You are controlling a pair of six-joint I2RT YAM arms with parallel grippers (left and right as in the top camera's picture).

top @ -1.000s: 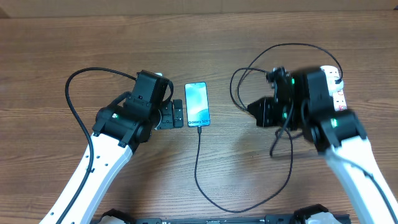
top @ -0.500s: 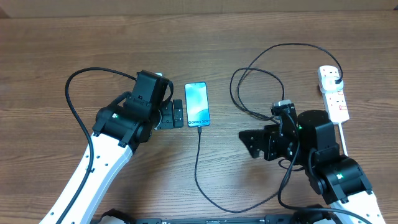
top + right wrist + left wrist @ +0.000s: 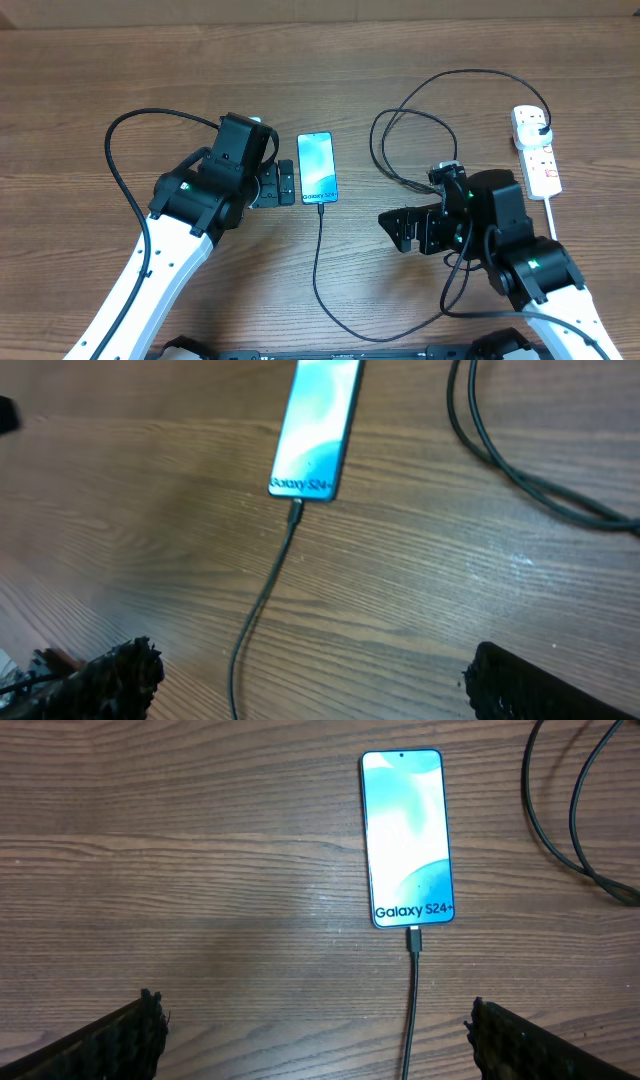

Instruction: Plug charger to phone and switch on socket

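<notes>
With charger [image 3: 318, 262] seated in phone [image 3: 317, 167] midway across the counter [image 3: 90, 70] and left pincer [image 3: 278, 185], right pincer [image 3: 408, 230] both spread empty, seemingly done with switching: draw the right arm back to rest.

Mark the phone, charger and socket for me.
phone [image 3: 407, 835]: left wrist view, centre of the lit screen.
charger [image 3: 411, 1005]: left wrist view, cable just below the phone.
socket [image 3: 540, 160]: overhead view, middle of the white strip body.

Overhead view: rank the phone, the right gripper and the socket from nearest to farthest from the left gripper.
1. Phone, just beside the left gripper.
2. Right gripper, centre-right.
3. Socket, far right edge.
</notes>
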